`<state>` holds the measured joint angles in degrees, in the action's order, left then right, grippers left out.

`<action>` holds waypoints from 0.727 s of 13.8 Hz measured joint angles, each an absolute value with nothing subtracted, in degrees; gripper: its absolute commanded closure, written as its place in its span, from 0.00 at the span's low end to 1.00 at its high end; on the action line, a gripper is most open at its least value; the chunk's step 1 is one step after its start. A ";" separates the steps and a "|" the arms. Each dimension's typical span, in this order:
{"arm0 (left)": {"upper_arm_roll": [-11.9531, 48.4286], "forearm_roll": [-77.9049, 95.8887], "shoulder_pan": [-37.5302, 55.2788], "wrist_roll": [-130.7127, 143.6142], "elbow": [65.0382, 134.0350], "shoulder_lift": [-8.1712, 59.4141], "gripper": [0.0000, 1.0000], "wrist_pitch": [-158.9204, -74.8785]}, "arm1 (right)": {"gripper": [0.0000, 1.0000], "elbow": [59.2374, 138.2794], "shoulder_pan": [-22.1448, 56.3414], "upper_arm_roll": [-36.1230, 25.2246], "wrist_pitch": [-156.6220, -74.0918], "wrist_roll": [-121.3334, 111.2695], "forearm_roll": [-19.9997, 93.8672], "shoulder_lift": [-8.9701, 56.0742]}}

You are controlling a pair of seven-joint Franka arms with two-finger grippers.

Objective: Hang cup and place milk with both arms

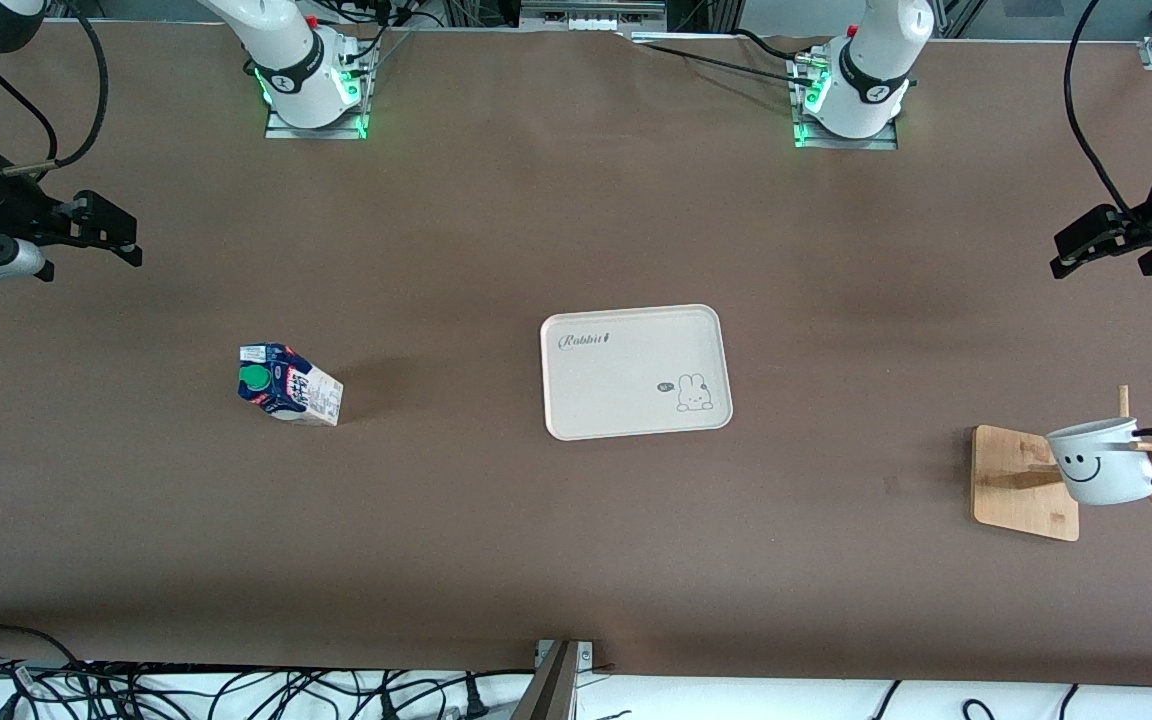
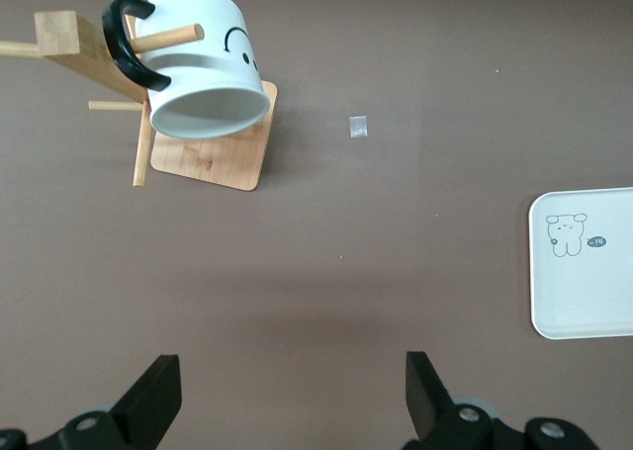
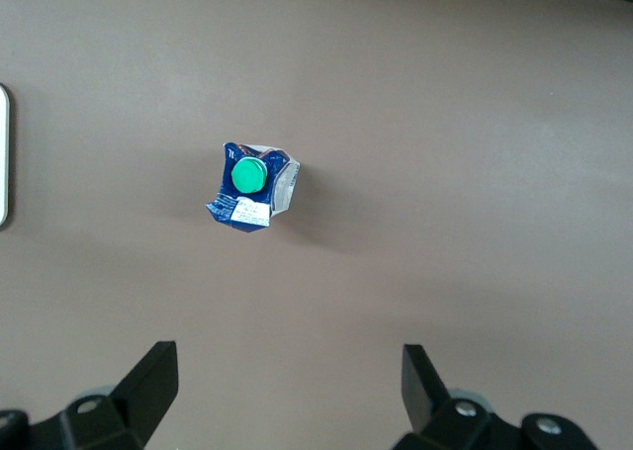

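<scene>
Everywhere brown table (image 1: 576, 560), cream tray (image 1: 636, 372) midway.

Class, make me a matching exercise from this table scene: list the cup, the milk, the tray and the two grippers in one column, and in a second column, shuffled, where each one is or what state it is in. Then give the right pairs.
Column 1
1. cup
2. milk
3. tray
4. left gripper and right gripper

Column 2
A. bare, in the middle of the table
B. open, holding nothing
C. hanging by its handle on a wooden rack peg
D. standing on the table toward the right arm's end

Pairs: 1-C, 2-D, 3-A, 4-B
</scene>
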<state>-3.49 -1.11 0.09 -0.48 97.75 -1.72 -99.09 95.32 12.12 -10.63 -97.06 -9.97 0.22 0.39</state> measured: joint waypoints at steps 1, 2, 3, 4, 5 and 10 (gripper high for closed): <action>-3.49 -1.12 0.11 -0.48 97.19 -1.19 0.00 -99.06 | 0.00 95.32 12.12 -10.63 -97.06 -9.97 0.22 0.39; -3.49 -1.12 0.13 -0.48 96.80 -0.84 0.00 -99.06 | 0.00 95.32 12.12 -10.63 -97.06 -9.97 0.22 0.39; -3.49 -1.12 0.17 -0.48 96.57 -0.64 0.00 -99.00 | 0.00 95.32 12.12 -10.63 -97.06 -9.97 0.22 0.39; -3.49 -1.12 0.20 -0.48 96.39 -0.51 0.00 -98.88 | 0.00 95.32 12.12 -10.63 -97.06 -9.97 0.22 0.39; -3.49 -1.12 0.22 -0.48 96.31 -0.43 0.00 -98.75 | 0.00 95.32 12.12 -10.63 -97.06 -9.97 0.21 0.39; -3.49 -1.12 0.23 -0.48 96.26 -0.40 0.00 -98.65 | 0.00 95.32 12.12 -10.63 -97.06 -9.97 0.22 0.39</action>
<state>-3.49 -1.12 0.23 -0.48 96.26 -0.40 -98.65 95.32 12.12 -10.63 -97.06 -9.97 0.22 0.39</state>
